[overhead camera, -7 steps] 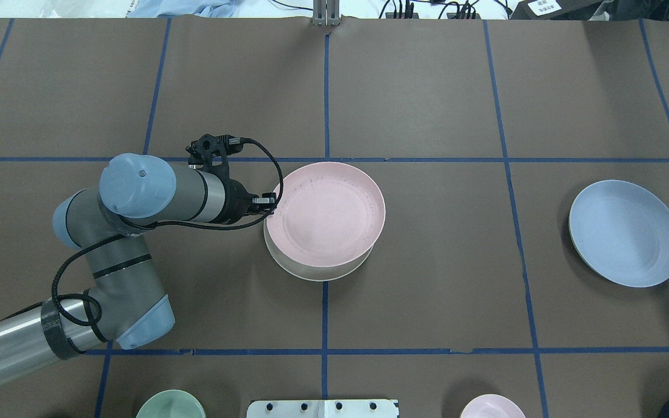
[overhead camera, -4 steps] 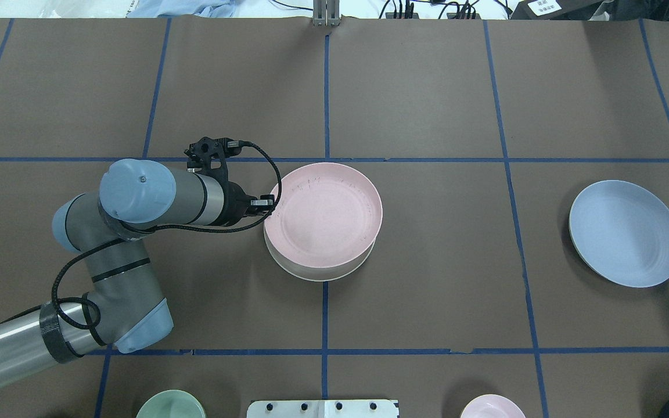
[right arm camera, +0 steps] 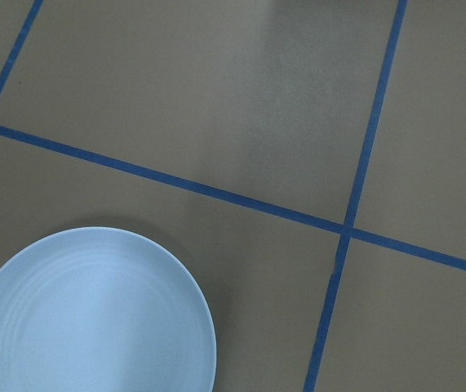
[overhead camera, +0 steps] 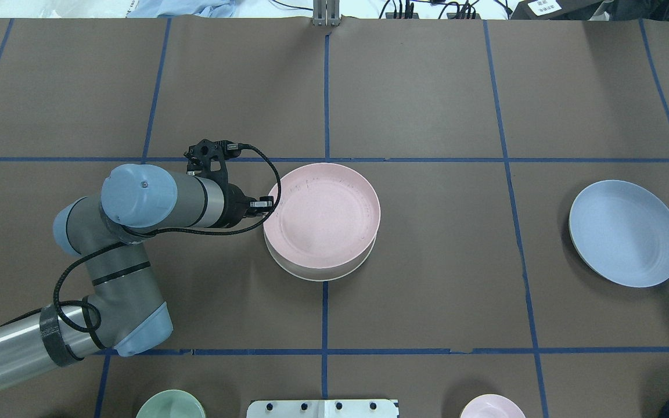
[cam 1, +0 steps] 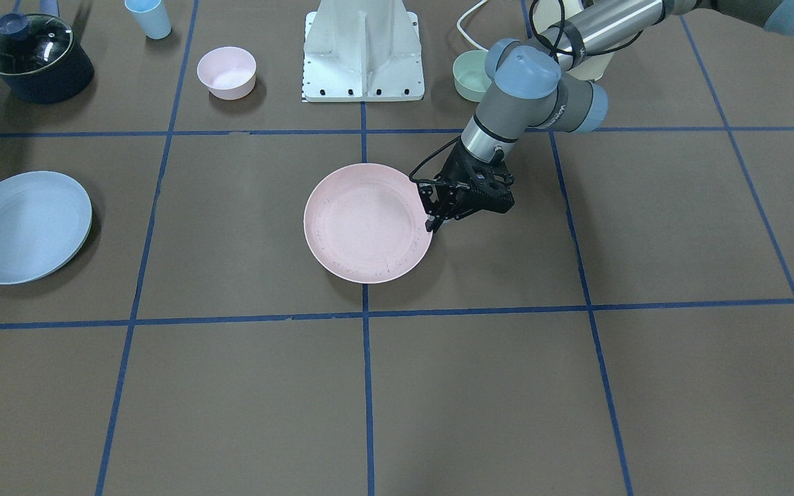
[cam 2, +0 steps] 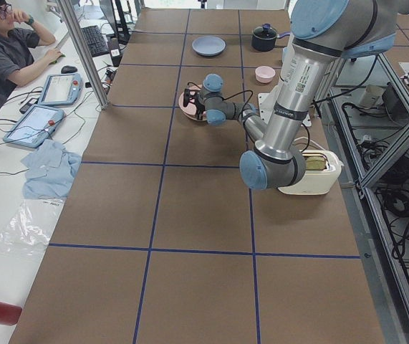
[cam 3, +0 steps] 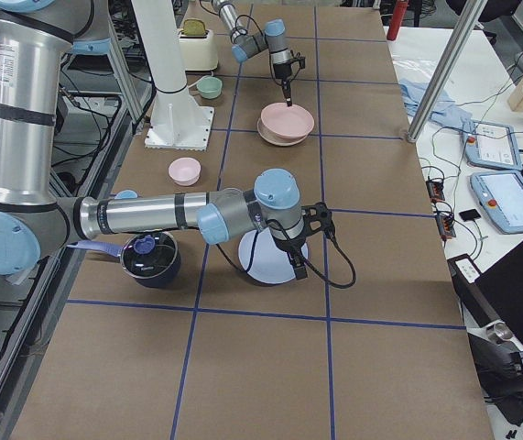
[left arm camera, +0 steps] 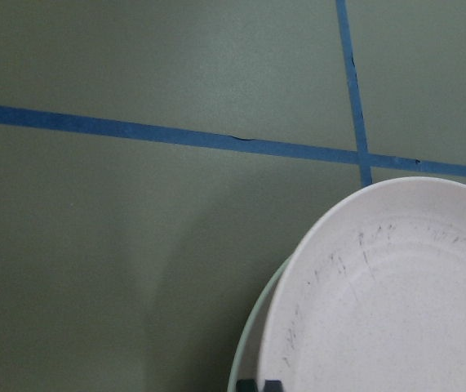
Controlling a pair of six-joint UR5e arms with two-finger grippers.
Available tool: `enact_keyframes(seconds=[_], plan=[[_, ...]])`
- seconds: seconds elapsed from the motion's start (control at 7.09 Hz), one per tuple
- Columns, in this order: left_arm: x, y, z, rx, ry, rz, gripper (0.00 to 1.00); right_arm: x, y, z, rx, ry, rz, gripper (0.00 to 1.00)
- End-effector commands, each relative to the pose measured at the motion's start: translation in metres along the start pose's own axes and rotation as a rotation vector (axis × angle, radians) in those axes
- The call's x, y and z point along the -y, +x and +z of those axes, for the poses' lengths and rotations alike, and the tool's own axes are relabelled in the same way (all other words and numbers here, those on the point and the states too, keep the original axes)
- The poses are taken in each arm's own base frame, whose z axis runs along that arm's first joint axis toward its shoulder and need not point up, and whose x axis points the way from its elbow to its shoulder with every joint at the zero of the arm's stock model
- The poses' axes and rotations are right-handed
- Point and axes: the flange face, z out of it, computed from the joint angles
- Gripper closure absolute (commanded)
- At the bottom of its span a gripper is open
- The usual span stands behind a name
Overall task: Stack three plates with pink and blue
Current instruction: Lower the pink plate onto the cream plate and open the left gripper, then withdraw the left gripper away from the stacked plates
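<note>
The pale pink plate (overhead camera: 323, 217) sits over the cream plate (overhead camera: 317, 274), shifted a little toward the far side, so only the cream plate's near rim shows. I cannot tell whether the two touch. My left gripper (overhead camera: 269, 204) is shut on the pink plate's left rim, which also shows in the front view (cam 1: 431, 222). The light blue plate (overhead camera: 625, 232) lies alone at the far right. My right gripper (cam 3: 298, 266) hovers by the blue plate (cam 3: 261, 266) in the exterior right view only, so I cannot tell if it is open or shut.
A mint-green bowl (cam 1: 471, 76) and a small pink bowl (cam 1: 226, 71) stand by the robot base (cam 1: 364, 52). A lidded dark pot (cam 1: 35, 58) and a blue cup (cam 1: 150, 17) stand near the blue plate's side. A toaster (cam 2: 311, 168) is behind the left arm.
My left gripper has drawn the pink plate slightly left and lower, more in line over the cream plate. The blue plate has not moved.
</note>
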Motion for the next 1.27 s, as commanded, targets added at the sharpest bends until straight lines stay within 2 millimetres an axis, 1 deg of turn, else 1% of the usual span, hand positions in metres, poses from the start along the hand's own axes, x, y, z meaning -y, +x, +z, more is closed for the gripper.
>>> enact_keyframes(seconds=[0.0, 0.14, 0.42, 0.56, 0.71, 0.85, 0.99, 1.13], plan=[[-0.007, 0.002, 0.003, 0.002, 0.001, 0.006, 0.90, 0.000, 0.000, 0.000, -0.002, 0.000, 0.000, 0.00], [-0.009, 0.002, 0.004, 0.002, 0.000, 0.007, 0.82, 0.000, 0.000, 0.000, 0.000, -0.001, 0.000, 0.00], [-0.008, 0.002, 0.004, 0.005, 0.015, 0.008, 0.70, 0.000, 0.001, 0.001, 0.000, -0.002, 0.001, 0.00], [-0.008, 0.001, 0.004, 0.007, 0.016, 0.008, 0.58, 0.000, 0.001, 0.001, 0.000, -0.002, 0.001, 0.00], [-0.008, 0.004, 0.001, 0.000, 0.011, 0.018, 0.17, -0.001, 0.001, 0.001, 0.000, -0.003, 0.004, 0.00], [-0.009, 0.004, -0.008, -0.010, 0.008, 0.035, 0.00, -0.001, 0.001, 0.001, 0.000, -0.003, 0.005, 0.00], [-0.008, 0.005, -0.032, -0.009, -0.032, 0.095, 0.00, 0.000, -0.001, 0.003, 0.006, -0.005, 0.037, 0.00], [-0.001, -0.001, -0.068, 0.013, -0.048, 0.143, 0.00, 0.002, -0.012, 0.008, 0.017, -0.012, 0.082, 0.00]])
